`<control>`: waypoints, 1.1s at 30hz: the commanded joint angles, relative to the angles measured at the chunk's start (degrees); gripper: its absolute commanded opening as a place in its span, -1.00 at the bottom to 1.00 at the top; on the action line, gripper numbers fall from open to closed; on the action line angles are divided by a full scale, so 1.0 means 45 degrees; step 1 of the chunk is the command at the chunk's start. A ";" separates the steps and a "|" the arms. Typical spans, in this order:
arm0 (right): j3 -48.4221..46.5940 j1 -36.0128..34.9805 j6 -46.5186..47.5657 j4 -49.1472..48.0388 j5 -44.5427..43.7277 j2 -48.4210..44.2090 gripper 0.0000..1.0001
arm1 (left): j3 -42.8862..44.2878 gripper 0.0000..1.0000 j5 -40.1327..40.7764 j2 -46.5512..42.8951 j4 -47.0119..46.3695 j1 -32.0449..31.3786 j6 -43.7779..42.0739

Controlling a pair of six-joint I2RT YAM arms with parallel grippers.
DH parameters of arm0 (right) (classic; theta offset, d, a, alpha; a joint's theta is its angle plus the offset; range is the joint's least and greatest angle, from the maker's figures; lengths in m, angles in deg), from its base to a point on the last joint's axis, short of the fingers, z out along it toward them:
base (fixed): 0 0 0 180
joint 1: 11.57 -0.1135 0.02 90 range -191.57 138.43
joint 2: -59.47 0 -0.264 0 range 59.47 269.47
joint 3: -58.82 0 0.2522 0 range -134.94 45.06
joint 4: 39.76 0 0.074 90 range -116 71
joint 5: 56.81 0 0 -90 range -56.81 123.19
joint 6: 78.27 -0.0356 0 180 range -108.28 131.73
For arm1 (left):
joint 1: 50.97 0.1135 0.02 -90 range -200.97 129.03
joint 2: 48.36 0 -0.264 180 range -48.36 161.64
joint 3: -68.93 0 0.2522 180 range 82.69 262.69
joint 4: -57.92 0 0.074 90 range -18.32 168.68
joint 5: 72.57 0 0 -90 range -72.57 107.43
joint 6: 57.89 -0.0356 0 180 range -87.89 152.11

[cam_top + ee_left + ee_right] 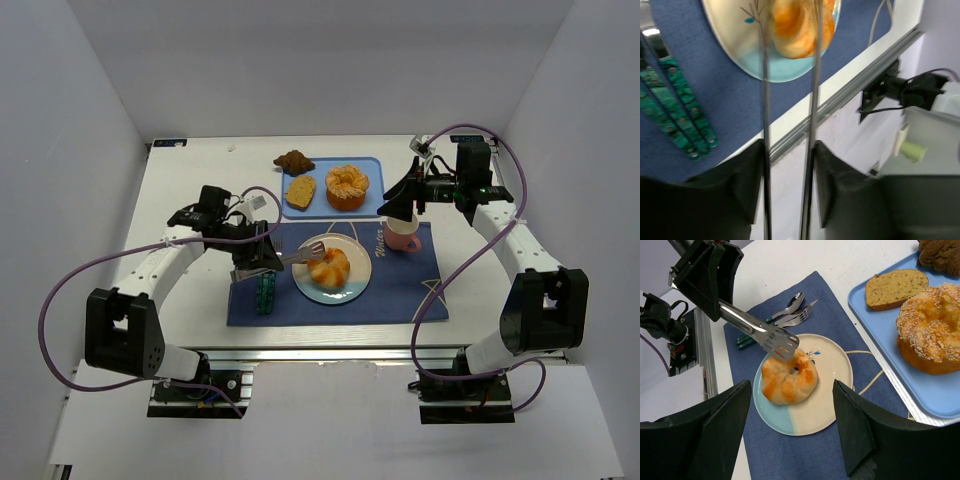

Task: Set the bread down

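A golden round bread [331,268] lies on a white and light-blue plate [353,287] on the blue mat. My left gripper [262,255] holds metal tongs [298,257], whose tips reach the bread's top left. In the left wrist view the two tong arms [765,125] run apart from between my fingers [752,175] up to the bread [800,27]. In the right wrist view the tong head [780,342] rests at the bread [787,382]. My right gripper [400,205] is open and empty, above the pink cup [403,240].
A blue tray [378,170] at the back holds a seeded ring loaf [347,186], a bread slice [300,191] and a dark pastry [294,161]. Green-handled cutlery [266,292] lies on the mat [400,290] left of the plate.
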 commanded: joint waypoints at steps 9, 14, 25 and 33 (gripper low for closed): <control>-0.0049 0.0087 -0.0088 -0.0336 0.0375 -0.0423 0.44 | 0.1578 0.24 0.2397 -0.0928 0.0086 0.0211 0.0265; -0.0029 0.0087 -0.0049 -0.0374 0.0433 -0.0365 0.44 | 0.2787 0.21 0.2905 -0.0598 -0.1533 0.0349 0.1437; 0.0029 0.0087 -0.0068 -0.0375 0.0472 -0.0443 0.44 | 0.6088 0.21 0.2905 0.4338 -0.3939 0.0193 0.4115; 0.0186 0.0106 -0.0068 -0.0394 0.0414 -0.0521 0.44 | 0.7693 0.24 0.2087 0.6336 -0.4541 -0.0080 0.4544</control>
